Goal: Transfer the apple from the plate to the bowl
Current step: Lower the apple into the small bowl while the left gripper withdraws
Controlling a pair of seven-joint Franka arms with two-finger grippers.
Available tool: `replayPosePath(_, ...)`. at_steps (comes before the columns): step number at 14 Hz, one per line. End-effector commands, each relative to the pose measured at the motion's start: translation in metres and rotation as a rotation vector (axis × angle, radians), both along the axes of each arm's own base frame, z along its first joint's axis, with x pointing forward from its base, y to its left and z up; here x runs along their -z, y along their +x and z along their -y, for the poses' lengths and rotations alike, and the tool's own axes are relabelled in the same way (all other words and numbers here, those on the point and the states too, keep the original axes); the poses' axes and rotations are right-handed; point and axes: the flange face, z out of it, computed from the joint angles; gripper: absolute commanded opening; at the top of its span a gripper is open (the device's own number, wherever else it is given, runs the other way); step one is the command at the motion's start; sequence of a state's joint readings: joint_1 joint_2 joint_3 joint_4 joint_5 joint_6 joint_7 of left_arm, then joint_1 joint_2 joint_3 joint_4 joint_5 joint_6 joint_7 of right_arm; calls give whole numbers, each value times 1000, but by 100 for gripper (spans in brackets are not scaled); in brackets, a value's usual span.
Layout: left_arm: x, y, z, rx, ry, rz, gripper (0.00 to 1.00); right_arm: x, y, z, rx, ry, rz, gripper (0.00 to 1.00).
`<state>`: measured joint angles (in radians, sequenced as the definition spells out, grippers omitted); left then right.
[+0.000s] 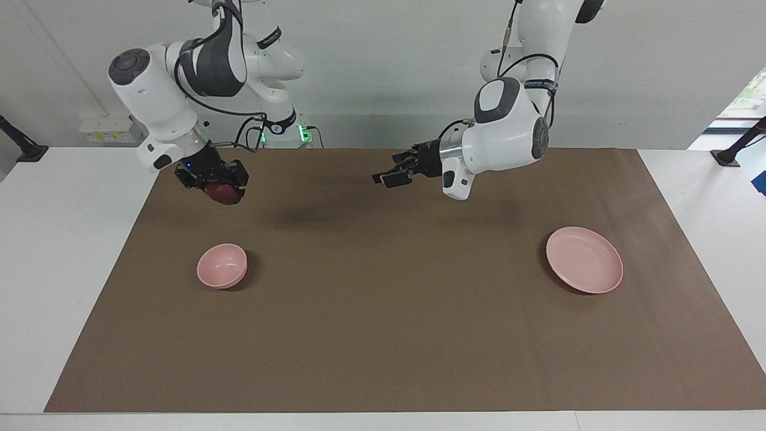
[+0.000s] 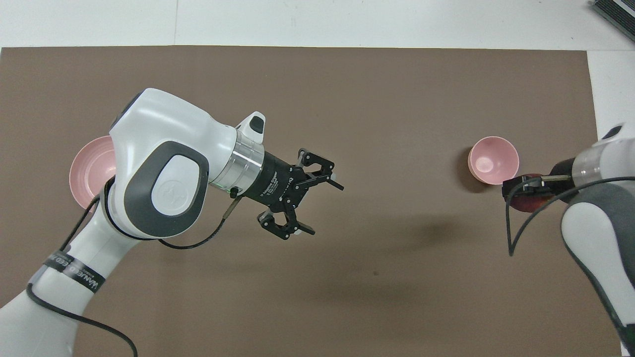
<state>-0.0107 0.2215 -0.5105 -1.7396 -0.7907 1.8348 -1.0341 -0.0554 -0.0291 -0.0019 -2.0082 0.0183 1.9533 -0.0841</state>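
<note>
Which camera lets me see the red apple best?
The facing view. There the apple hangs in plain sight under the right end effector, up in the air, the bowl empty. In the overhead view, only a red sliver peeks out beneath that end effector, beside the bowl.

One camera sits high across the table (image 1: 383, 335) looking back at me, the other hangs above my end looking forward and steeply down, and both share the brown mat (image 2: 377, 89), half a turn apart.
</note>
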Motion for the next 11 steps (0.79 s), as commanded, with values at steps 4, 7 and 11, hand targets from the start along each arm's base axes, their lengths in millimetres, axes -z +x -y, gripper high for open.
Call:
replayPosePath(4,-6,14,-86,332,179,199,100,52,58,7,-198,-157,48,0)
replayPosePath(7,-1,19,-135,501,218,250,100,67,60,6,-198,-155,47,0)
replayPosePath(11,0,29,-188,614,273,272,100,90,58,6,-199,-149,31,0)
